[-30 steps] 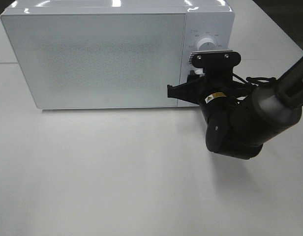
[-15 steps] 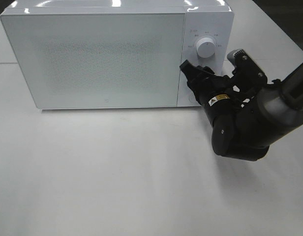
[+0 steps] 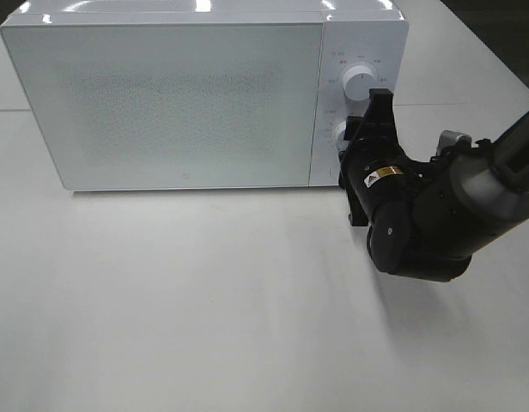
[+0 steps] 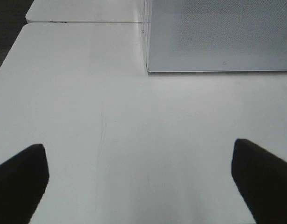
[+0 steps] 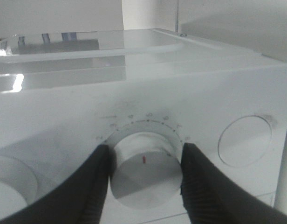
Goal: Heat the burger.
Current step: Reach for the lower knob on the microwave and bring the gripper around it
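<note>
The burger is not in view. The white microwave (image 3: 179, 94) stands at the back of the table with its door closed. My right gripper (image 3: 350, 137) is at the control panel, with its fingers closed on either side of the lower knob (image 3: 339, 133). In the right wrist view the two black fingers (image 5: 94, 186) press on the sides of this round white knob (image 5: 144, 175), which has a red mark. My left gripper (image 4: 139, 186) is open and empty, high over the bare table.
The upper knob (image 3: 357, 83) is above the gripped one. A round door button (image 5: 243, 141) sits beside the gripped knob. The white table (image 3: 204, 300) extends in front of the microwave. The right arm's black body (image 3: 428, 215) hangs over the table's right side.
My right gripper has rolled about its axis and turned the lower knob it was already on. The microwave door stays shut.
</note>
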Robot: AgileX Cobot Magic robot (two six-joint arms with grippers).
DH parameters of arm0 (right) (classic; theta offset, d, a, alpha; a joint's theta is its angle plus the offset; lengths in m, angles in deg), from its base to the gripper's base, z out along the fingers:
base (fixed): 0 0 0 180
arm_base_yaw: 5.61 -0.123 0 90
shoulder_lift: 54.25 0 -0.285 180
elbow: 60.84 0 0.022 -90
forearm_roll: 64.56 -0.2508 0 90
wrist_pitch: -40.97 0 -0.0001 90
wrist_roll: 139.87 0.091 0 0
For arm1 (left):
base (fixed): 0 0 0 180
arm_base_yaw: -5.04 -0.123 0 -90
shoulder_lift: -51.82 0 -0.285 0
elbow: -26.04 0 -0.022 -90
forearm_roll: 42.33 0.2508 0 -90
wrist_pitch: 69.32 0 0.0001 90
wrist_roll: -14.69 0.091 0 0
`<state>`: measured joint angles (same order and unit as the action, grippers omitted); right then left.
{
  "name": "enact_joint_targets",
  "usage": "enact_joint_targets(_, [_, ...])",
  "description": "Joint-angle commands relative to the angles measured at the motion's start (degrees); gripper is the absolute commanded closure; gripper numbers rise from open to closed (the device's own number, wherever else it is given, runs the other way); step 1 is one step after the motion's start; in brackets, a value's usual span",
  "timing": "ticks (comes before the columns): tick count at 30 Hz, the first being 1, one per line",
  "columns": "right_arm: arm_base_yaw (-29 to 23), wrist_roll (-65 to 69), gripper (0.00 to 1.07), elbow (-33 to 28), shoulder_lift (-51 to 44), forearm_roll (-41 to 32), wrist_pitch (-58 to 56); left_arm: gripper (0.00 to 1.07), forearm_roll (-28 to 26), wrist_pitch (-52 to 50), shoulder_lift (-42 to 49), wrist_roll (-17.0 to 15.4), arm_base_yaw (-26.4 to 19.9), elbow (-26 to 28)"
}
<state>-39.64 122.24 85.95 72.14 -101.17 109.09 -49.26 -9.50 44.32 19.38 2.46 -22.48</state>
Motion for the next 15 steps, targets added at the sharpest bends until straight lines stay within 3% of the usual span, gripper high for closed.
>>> enact_joint_targets(1, [-0.97, 8.65, 1.06, 2.52, -0.29, 14.09, 0.00, 0.06, -0.40, -0.52, 1.32, -0.29, 0.00, -0.17])
enact_joint_targets(5, [-0.97, 14.90, 1.06, 2.52, -0.29, 13.92, 0.11, 0.06, -0.40, -0.52, 1.32, -0.29, 0.00, -0.17])
enact_joint_targets(15, [-0.97, 12.72, 1.05, 2.52, -0.29, 13.92, 0.69, 0.06, -0.40, -0.52, 1.32, -0.29, 0.00, -0.17])
